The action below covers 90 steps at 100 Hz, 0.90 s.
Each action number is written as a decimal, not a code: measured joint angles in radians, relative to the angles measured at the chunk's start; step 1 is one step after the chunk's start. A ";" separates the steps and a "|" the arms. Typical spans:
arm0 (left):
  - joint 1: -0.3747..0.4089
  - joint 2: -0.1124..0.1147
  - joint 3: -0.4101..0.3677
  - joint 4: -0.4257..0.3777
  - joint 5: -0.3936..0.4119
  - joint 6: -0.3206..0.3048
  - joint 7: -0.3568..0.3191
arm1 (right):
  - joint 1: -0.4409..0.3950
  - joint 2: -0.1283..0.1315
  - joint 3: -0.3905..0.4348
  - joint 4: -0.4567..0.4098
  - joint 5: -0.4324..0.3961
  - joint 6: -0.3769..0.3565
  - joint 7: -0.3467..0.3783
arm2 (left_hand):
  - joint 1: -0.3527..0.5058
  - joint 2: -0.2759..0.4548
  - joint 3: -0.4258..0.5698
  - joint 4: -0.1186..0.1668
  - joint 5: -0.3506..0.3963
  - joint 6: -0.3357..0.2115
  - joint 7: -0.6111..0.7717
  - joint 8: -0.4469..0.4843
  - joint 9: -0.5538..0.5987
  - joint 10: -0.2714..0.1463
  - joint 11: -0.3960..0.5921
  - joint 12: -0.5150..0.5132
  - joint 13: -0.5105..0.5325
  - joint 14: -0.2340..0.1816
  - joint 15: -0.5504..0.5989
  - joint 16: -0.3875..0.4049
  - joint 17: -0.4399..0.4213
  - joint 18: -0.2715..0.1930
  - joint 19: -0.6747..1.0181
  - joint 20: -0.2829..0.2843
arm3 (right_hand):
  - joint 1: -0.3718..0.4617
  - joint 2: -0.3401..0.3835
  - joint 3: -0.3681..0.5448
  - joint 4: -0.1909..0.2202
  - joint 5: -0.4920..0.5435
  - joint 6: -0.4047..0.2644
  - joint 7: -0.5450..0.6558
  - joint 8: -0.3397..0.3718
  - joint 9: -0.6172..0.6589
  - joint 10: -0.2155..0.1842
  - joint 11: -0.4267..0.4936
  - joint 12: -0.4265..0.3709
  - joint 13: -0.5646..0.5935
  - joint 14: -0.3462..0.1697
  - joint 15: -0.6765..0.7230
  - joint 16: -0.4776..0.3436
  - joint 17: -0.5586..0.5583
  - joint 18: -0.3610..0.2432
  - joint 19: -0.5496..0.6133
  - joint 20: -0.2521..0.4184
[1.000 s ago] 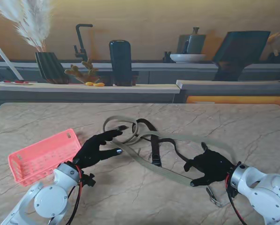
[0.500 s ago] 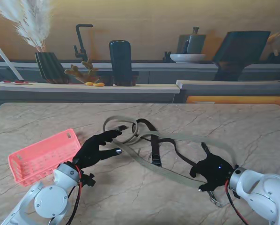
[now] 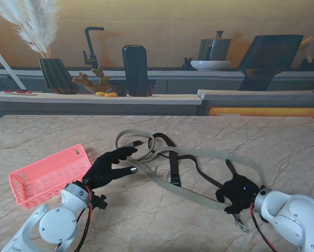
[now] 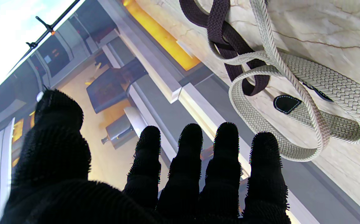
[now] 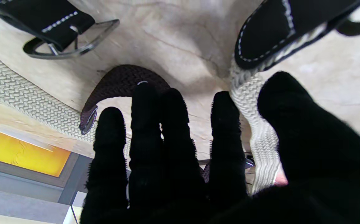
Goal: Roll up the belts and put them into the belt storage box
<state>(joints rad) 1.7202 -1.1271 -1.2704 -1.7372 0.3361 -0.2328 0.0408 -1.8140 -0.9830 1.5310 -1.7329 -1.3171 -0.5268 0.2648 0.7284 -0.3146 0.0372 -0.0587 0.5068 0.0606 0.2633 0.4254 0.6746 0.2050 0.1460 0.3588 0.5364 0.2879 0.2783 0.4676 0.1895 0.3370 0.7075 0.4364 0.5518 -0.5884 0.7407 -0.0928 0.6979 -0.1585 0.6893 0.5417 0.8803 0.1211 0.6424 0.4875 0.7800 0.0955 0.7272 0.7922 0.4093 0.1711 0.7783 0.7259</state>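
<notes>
Two belts lay tangled mid-worktop [image 3: 283, 142]: a beige belt [image 3: 199, 154] and a dark belt [image 3: 174, 157]. The pink box [image 3: 46, 176] sat left. The left hand [image 3: 108, 164] hovered open beside them; the right hand [image 3: 238, 192] gripped the beige belt.

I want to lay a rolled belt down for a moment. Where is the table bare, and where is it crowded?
Bare marble lies along the far edge of the table, and nearer to me between the left hand and right hand. The middle is crowded with the tangled beige belt and dark belt; the pink basket fills the left.
</notes>
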 measured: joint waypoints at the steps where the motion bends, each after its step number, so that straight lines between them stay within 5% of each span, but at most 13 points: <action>1: 0.000 0.000 0.000 0.000 0.000 0.000 0.000 | 0.002 0.000 -0.001 0.002 0.000 0.000 0.000 | 0.000 -0.002 0.000 0.000 0.000 0.000 0.000 0.000 0.000 0.000 0.000 0.000 0.000 0.000 0.000 0.000 0.000 0.000 0.001 0.000 | 0.005 0.000 -0.006 0.000 0.000 -0.008 0.017 -0.009 0.000 -0.002 0.000 0.000 0.003 0.000 0.001 0.001 0.001 0.000 0.001 0.000; 23: -0.003 0.000 0.004 0.005 0.001 -0.004 0.000 | 0.035 0.004 -0.031 0.035 0.044 0.000 0.036 | 0.008 -0.004 -0.001 0.000 0.012 0.000 0.009 0.001 0.000 0.000 0.002 0.000 0.000 0.000 0.002 0.002 0.000 0.000 0.008 0.000 | 0.061 0.000 -0.039 -0.009 0.012 -0.086 0.194 -0.128 0.065 -0.025 0.026 0.000 0.045 0.000 0.059 0.013 0.012 -0.001 0.016 -0.002; 54: -0.036 0.002 0.048 0.026 0.006 0.005 -0.003 | 0.062 0.006 -0.047 0.050 0.068 -0.005 0.055 | 0.035 0.006 -0.012 0.000 0.035 0.000 0.012 0.004 0.000 0.000 0.002 0.001 0.000 0.000 0.006 0.010 0.008 0.000 0.022 0.000 | 0.142 0.029 -0.076 -0.011 0.072 -0.102 0.228 -0.133 0.128 -0.043 0.049 0.000 0.067 0.004 0.104 0.026 0.023 -0.001 0.028 -0.002; 67: -0.068 0.003 0.099 0.050 -0.012 0.009 0.012 | 0.060 0.006 -0.040 0.050 0.181 -0.003 0.102 | 0.041 0.006 -0.012 0.000 0.036 0.000 0.023 0.014 0.000 0.000 0.005 0.010 0.000 0.000 0.007 0.010 0.010 -0.005 0.033 0.000 | 0.158 0.030 -0.076 -0.011 0.072 -0.092 0.228 -0.133 0.128 -0.043 0.060 0.010 0.066 0.010 0.103 0.028 0.020 -0.001 0.028 -0.003; 81: -0.120 0.000 0.166 0.089 -0.041 0.021 0.014 | 0.054 0.004 -0.029 0.034 0.180 -0.015 0.118 | 0.051 0.006 -0.012 0.000 0.036 0.000 0.034 0.019 0.000 0.000 0.005 0.010 -0.022 0.000 0.013 0.010 0.002 -0.028 0.033 0.000 | 0.160 0.036 -0.077 -0.011 0.071 -0.081 0.228 -0.129 0.128 -0.046 0.073 0.012 0.059 0.001 0.088 0.029 0.012 0.000 0.028 -0.008; 90: -0.151 -0.001 0.200 0.110 -0.052 0.023 -0.013 | 0.054 0.005 -0.026 0.030 0.330 -0.009 0.187 | 0.052 0.006 -0.012 0.000 0.036 0.000 0.035 0.024 -0.011 0.000 0.006 0.010 -0.041 0.000 0.005 0.010 -0.010 -0.052 0.033 -0.006 | 0.162 0.037 -0.077 -0.011 0.071 -0.078 0.228 -0.121 0.128 -0.046 0.073 0.020 0.059 0.001 0.088 0.029 0.010 0.023 0.028 -0.014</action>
<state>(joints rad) 1.5690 -1.1277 -1.0700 -1.6268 0.2843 -0.2097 0.0281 -1.7599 -0.9784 1.5051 -1.7025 -0.9871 -0.5358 0.4518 0.7802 -0.3084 0.0254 -0.0587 0.5428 0.0606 0.2987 0.4495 0.6639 0.2050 0.1522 0.3690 0.4953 0.2879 0.2834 0.4778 0.1796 0.2850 0.7408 0.4303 0.7143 -0.5517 0.6633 -0.1042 0.7687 -0.2365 0.9170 0.4209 1.0087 0.0756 0.7154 0.5074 0.8391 0.0961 0.8149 0.8209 0.4196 0.1937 0.8064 0.7116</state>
